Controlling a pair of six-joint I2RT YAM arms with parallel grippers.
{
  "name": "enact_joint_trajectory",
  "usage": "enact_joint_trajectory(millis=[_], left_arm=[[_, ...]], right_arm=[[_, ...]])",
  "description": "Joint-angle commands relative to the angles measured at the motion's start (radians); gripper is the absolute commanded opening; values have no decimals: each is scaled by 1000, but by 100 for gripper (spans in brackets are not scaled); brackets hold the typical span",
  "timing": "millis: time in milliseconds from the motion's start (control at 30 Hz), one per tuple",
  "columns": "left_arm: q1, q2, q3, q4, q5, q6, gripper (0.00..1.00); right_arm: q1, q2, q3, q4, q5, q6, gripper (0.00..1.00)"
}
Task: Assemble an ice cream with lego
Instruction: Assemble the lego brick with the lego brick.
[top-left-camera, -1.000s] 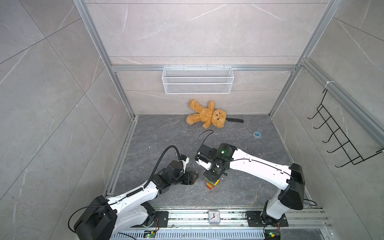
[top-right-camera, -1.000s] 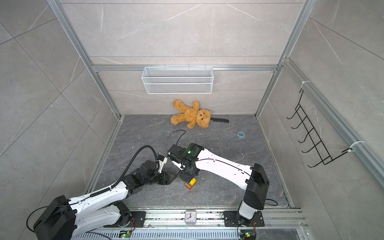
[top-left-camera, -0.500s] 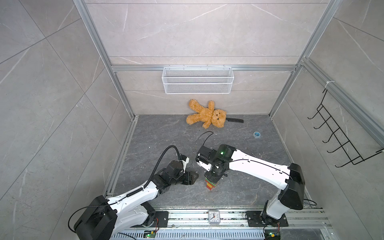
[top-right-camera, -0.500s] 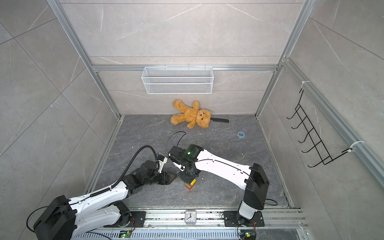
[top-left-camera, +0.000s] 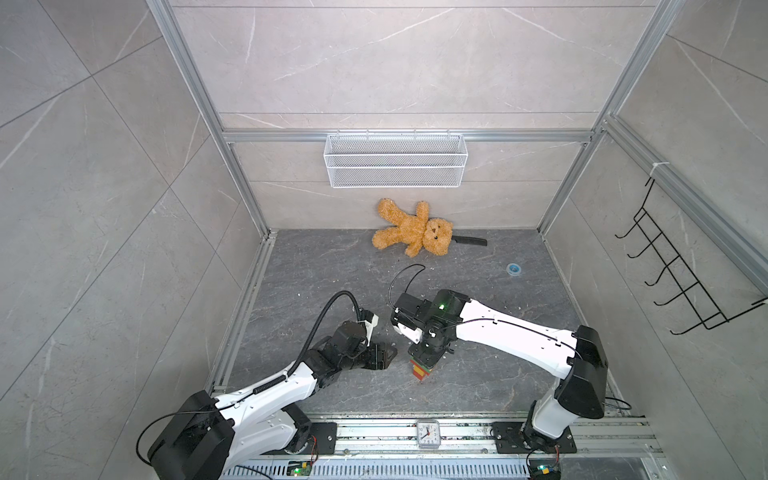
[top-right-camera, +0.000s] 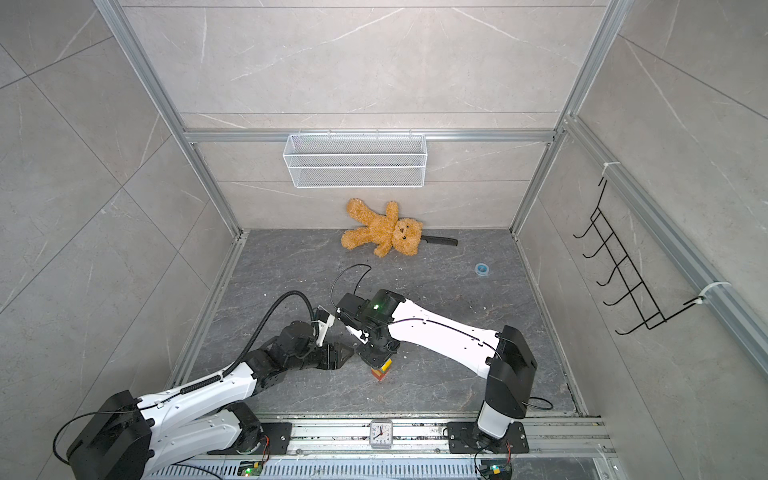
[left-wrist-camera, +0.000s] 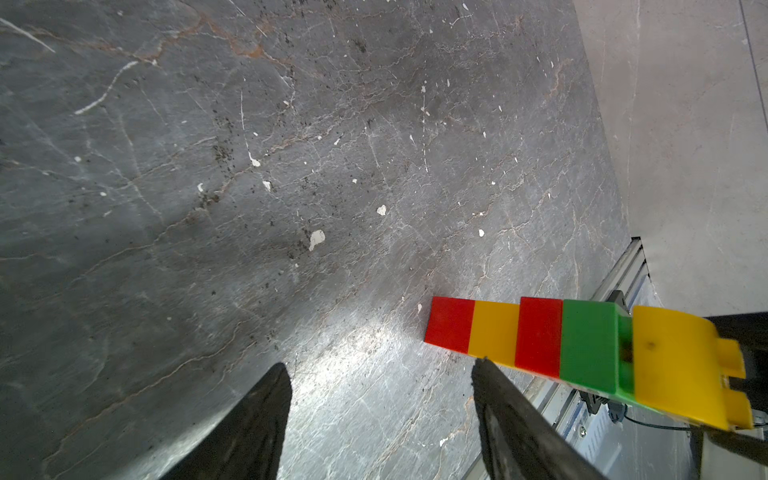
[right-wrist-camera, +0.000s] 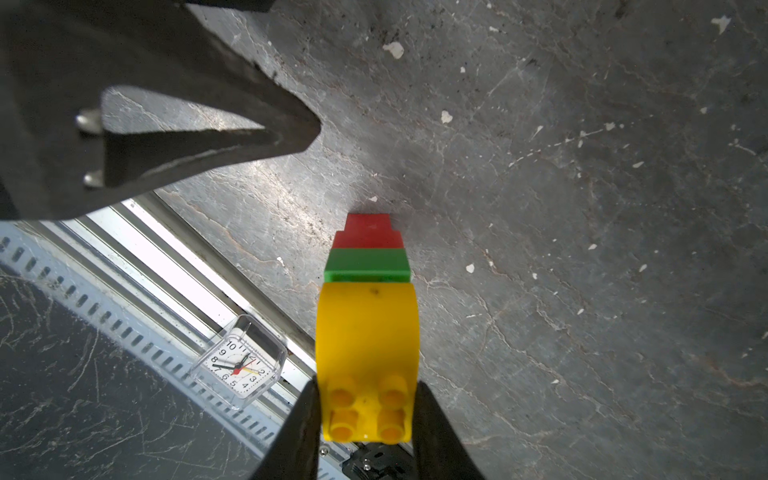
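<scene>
Right wrist view: the ice cream (right-wrist-camera: 368, 328) is standing upright, red end on the bench (right-wrist-camera: 582, 208), toward the near edge, about mid-width. The right hand (right-wrist-camera: 368, 401) is pinching its rounded yellow top from above. The left hand (left-wrist-camera: 380, 370) is hanging just left of it, fingers spread, holding nothing.

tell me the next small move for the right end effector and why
Probably a gentle press straight down, to seat the joints. The right end effector is shut on the rounded yellow brick atop the ice cream, whose five bricks stand stacked on the floor. The left end effector is open and apart.
</scene>
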Motion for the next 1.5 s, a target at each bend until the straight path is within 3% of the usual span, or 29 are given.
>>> enact_joint_trajectory(millis=[0, 133, 500, 667, 967, 1267, 1467], left_arm=[[-6, -4, 4, 13, 1, 0, 71], [-5, -2, 5, 13, 2, 0, 71], [-6, -3, -3, 27, 7, -6, 71], [-6, 10, -15, 69, 29, -19, 71], [-8, 22, -68, 230, 77, -80, 71], [-8, 15, -69, 207, 72, -75, 72], [-8, -41, -63, 114, 20, -56, 72]], right_arm=[[2, 29, -8, 8, -17, 8, 30], [2, 34, -12, 7, -25, 14, 22], [2, 71, -49, 11, -56, 15, 13], [2, 108, -32, 2, -69, -6, 0], [1, 153, -57, -15, -99, -18, 0], [2, 203, -106, 37, -132, -22, 0], [2, 172, -72, 30, -79, -9, 0]])
